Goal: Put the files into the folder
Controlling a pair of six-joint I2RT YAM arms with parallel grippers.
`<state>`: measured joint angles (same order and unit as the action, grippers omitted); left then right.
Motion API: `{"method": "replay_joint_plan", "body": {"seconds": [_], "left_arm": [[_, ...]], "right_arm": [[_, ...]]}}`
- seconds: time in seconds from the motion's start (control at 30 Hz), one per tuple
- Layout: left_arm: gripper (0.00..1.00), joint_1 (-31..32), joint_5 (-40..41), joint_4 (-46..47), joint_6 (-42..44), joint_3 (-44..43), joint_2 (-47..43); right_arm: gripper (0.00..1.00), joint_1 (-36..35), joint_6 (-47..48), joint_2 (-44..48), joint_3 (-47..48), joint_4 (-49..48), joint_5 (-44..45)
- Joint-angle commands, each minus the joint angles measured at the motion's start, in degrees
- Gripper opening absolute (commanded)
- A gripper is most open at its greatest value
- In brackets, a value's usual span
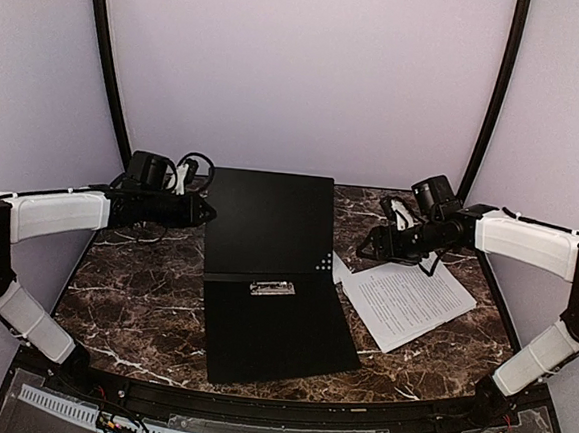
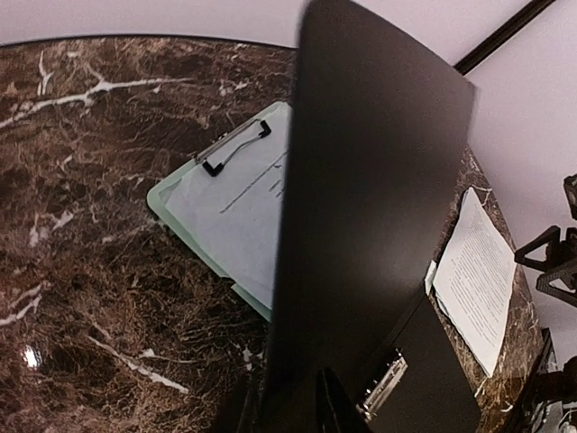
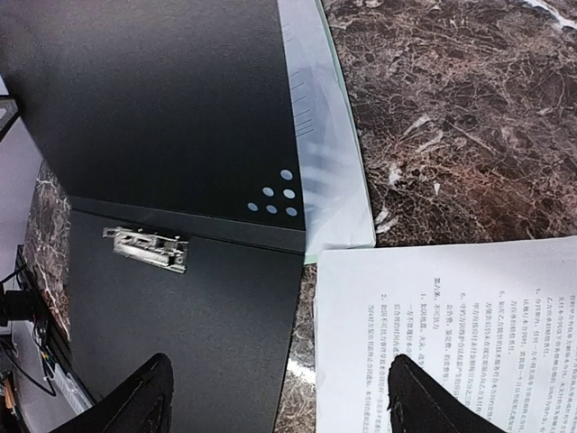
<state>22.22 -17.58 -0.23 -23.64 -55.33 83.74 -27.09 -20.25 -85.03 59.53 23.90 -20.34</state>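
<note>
Left pincer sits at the raised cover's edge of the open folder, grip unclear. The stiff, matte black board lifts best by an edge. Beside it, a thin, floppy printed sheet lies flat on the slick marble counter, right pincer spread wide above it; a corner pinch looks safest.

My left arm is reaching inward from the left side, its white forearm lying almost level, and the left pincer is pointing toward the centre. Its jaws are faint among dark shapes in the wrist view, but they are open only a little. My right arm is mirroring that pose from the other side, shoulder sitting low near the front corner. The right pincer is hovering with jaws spread wide — both black fingers are showing far apart at the bottom of its own camera, gripping nothing.
</note>
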Motion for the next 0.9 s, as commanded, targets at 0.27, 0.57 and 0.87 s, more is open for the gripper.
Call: {"method": "replay_joint_plan", "body": {"seconds": [0.27, 0.57, 0.87], "left_arm": [[0.72, -0.74, 12.93, -9.23, 5.94, -1.69, 0.14], [0.82, 7.22, 10.46, -10.02, 0.85, 7.56, -11.07], [0.64, 16.17, 4.94, 3.76, -9.33, 11.1, 1.55]], "right_arm": [[0.76, -7.43, 3.56, -6.25, 0.59, -5.27, -3.3], [0.75, -12.2, 11.51, -19.72, 12.62, -4.59, -9.56], [0.72, -14.15, 17.11, -30.38, 22.16, -2.82, -12.79]]}}
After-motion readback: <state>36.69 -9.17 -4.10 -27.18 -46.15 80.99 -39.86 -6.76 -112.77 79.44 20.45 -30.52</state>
